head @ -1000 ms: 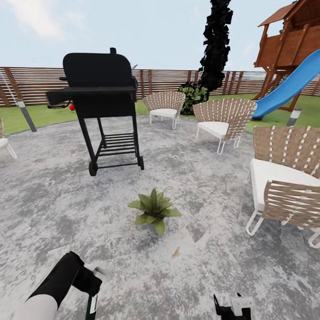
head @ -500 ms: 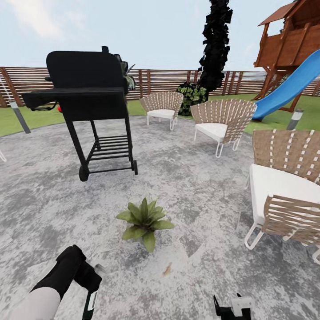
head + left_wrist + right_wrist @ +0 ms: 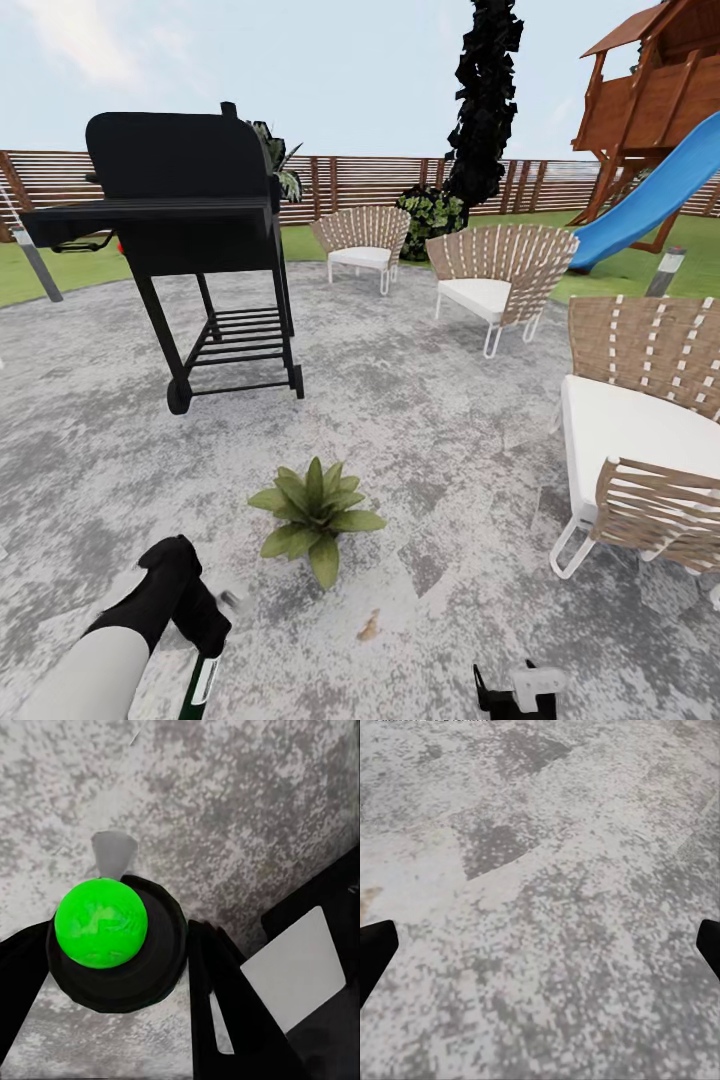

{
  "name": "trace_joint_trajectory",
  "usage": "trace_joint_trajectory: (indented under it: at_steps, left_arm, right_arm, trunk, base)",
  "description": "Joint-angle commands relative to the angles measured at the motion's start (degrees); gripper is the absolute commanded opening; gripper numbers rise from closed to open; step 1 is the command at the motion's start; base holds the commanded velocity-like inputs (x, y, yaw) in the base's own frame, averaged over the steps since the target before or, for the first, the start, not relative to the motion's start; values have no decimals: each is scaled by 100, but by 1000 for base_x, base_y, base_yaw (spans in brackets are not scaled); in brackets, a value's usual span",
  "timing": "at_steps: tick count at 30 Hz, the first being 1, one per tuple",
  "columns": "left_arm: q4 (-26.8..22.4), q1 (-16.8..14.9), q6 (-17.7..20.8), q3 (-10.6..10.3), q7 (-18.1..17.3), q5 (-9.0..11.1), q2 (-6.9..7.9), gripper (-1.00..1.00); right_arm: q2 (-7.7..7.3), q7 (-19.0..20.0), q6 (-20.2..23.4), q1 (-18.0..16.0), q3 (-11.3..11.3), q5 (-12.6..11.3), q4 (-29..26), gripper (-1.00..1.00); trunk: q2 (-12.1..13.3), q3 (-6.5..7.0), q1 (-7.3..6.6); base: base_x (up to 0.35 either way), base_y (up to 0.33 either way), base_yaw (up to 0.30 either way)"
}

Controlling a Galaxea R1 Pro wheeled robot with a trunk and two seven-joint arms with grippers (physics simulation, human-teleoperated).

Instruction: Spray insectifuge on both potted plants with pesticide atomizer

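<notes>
Spreading across most of the head view, a round patio (image 3: pixel 440 420) of mottled grey and white paving is seen, its surface speckled and blotchy like worn concrete. On it, near the lower middle, one potted plant (image 3: pixel 314 510) is set: a low rosette of broad, pointed, glossy green leaves that hides its pot. Just in front of it, a small brownish fleck (image 3: pixel 369 628) lies on the paving.

At the lower left, the left arm is shown in a black sleeve over a pale grey forearm, and the left claw (image 3: pixel 205 640) is closed around the pesticide atomizer (image 3: pixel 201 685), a slim dark green bottle with a white label strip, held upright at the frame's bottom edge. In the left wrist view the atomizer (image 3: pixel 116 945) is seen from above: a round dark cap topped by a bright green dome, clamped between two black fingers (image 3: pixel 225 997), with a small grey cone-shaped nozzle projecting over the stone.

The right claw (image 3: pixel 520 693) is seen at the bottom edge of the head view; in the right wrist view its black fingertips (image 3: pixel 375 952) stand wide apart over bare speckled paving.

Behind the plant a matte black barbecue grill (image 3: pixel 185 230) on thin legs and small wheels is placed. Woven tan-strap chairs with white cushions (image 3: pixel 495 280) are ranged to the right. A brown slatted fence (image 3: pixel 380 185), a blue slide (image 3: pixel 650 205) and a wooden play tower (image 3: pixel 655 90) are visible beyond.
</notes>
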Motion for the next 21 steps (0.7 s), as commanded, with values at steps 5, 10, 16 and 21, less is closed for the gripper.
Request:
trace_joint_trajectory:
  at_steps: [5,10,16,21]
  left_arm:
    - [-72,-392,59,-75,-676,-663,-96,-100]
    - [-77,-554,64,-87,-755,-810,-142,-100]
    - [-70,-570,99,-84,-762,-829,-181,-100]
    - [-69,-568,97,-90,-762,-838,-261,-100]
  right_arm:
    - [44,-2,-14,-3,55,108,1,100]
    - [39,-4,-14,-3,55,261,1,100]
    - [38,-10,-14,-3,49,271,1,100]
    - [38,-10,-14,-3,48,276,1,100]
  trunk:
    - [-2,-5,-1]
    - [-2,-5,-1]
    - [-2,-5,-1]
    - [-2,-5,-1]
  base:
    - [0,0,1]
    - [40,0,149]
    - [232,-23,185]
    - [190,-197,13]
